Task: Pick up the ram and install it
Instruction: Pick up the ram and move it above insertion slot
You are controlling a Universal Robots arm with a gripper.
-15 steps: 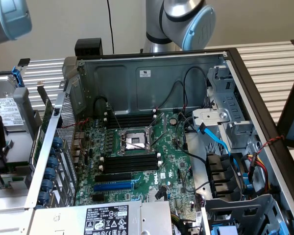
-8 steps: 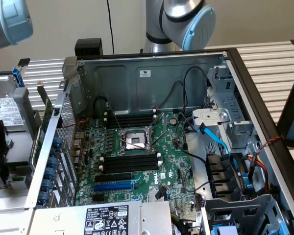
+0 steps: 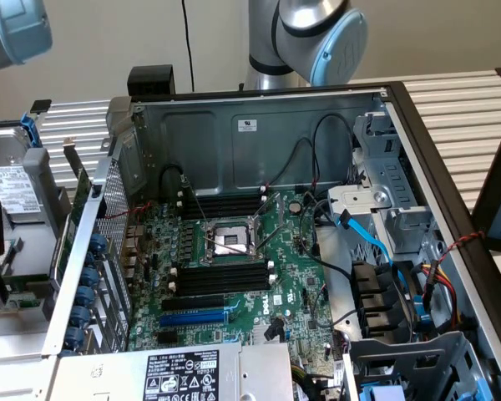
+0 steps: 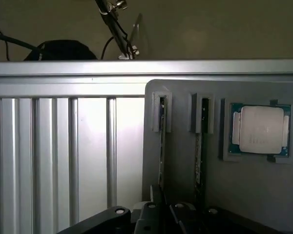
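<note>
Ram (image 4: 162,141) stands on edge in a narrow slot of the grey holder (image 4: 244,190), as I see it from my wrist. It shows me a thin dark sliver, so its label and chips are turned out of sight. A second stick (image 4: 201,141) sits the same way in the neighbouring slot, just beside it, and a silver-capped processor (image 4: 261,129) lies flat in a square recess on that stick's far side. The holder rests on the slatted aluminium table (image 4: 53,156).

My pincer (image 4: 161,214) is right at the ram's near end, lined up with that slot rather than with its neighbour. Its black body covers that end of the stick, and I cannot tell whether I am wide, narrow or already clamped on it, nor whether I touch it at all.

From the exterior view, my arm (image 3: 317,33) rises behind the open computer case (image 3: 259,134) and is cut off by the frame. Inside lies the green motherboard (image 3: 296,251): a metal processor socket (image 3: 231,241) with black memory slots (image 3: 225,276) on either side, and a blue expansion slot (image 3: 196,318) nearer the camera. Cables cross the board's side towards the exterior view's right and hide part of it
</note>
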